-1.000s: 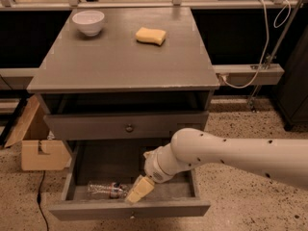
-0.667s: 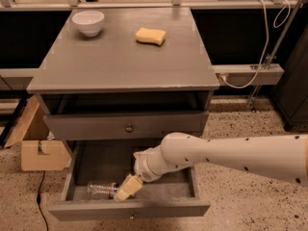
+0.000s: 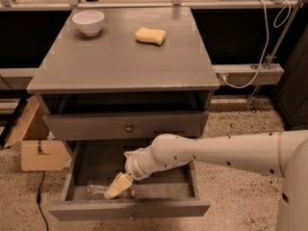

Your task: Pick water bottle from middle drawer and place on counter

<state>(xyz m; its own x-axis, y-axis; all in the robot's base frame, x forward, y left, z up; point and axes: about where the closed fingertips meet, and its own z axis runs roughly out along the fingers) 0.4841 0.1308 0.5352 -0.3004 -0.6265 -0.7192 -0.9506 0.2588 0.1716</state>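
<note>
The gripper (image 3: 118,186) had slid further left inside the open middle drawer (image 3: 144,209), low in the frame, and overlapped the right end of the water bottle (image 3: 96,190), which lay on its side at the drawer's lower left. Whether it was clamped on the bottle could not be told. Above, the counter (image 3: 120,61) carried a white bowl (image 3: 88,21) and a yellow sponge (image 3: 150,35).

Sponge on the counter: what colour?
The sponge is yellow, in the camera view; the gripper is down in the middle drawer by the water bottle.
</note>
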